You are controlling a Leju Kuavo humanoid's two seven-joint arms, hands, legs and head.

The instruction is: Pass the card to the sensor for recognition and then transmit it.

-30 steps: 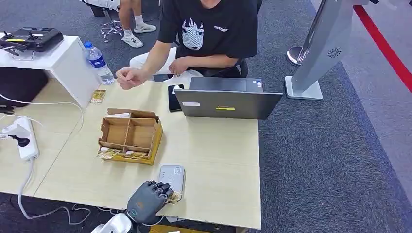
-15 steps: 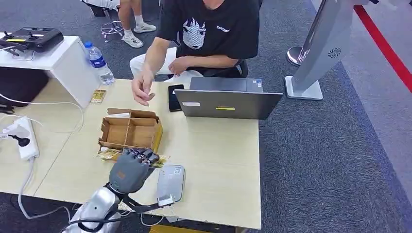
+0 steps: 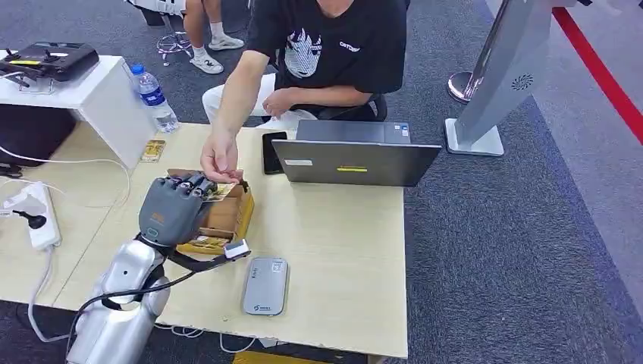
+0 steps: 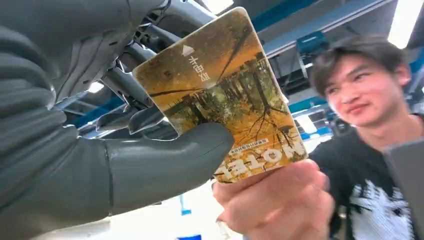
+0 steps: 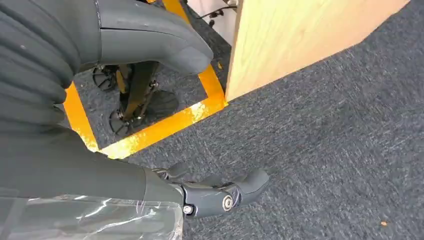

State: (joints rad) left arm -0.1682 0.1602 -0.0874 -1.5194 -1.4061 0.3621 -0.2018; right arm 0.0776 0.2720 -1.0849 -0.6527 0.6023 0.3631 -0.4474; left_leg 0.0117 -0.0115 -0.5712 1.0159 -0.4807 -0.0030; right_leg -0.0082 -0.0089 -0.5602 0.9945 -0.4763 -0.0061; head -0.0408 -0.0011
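The pale wooden tabletop (image 3: 334, 227) carries everything, with dark grey carpet (image 3: 515, 227) around it. A person in a black printed T-shirt (image 3: 326, 45) sits at the far edge behind an open grey laptop (image 3: 356, 155), a black phone (image 3: 271, 152) lying just beside the laptop. Off to the left stands a white side unit (image 3: 106, 95) with a black controller (image 3: 49, 59) on top and a water bottle (image 3: 155, 98) against it; a white power strip (image 3: 38, 216) lies on the left of the tabletop. Near the middle sits an open cardboard box (image 3: 227, 216) with dividers, partly hidden by the robot's silver left arm (image 3: 121, 303). The grey card sensor (image 3: 265, 286) lies flat near the front edge, apart from the box.

The left hand (image 3: 170, 208) is raised over the box, and the left wrist view shows its thumb (image 4: 165, 160) pressed on the face of the card (image 4: 225, 100), with darker fingers (image 4: 135, 82) behind it, so it grips the card. The card bears an autumn forest picture and is held above the box's far edge. The person's hand (image 3: 220, 159) meets it there, their fingers (image 4: 280, 195) touching the card's free end.

The right hand (image 5: 150, 130) hangs low beside the tabletop's edge over the carpet and yellow floor tape (image 5: 165, 122), its fingers (image 5: 225, 192) curled loosely apart around nothing.
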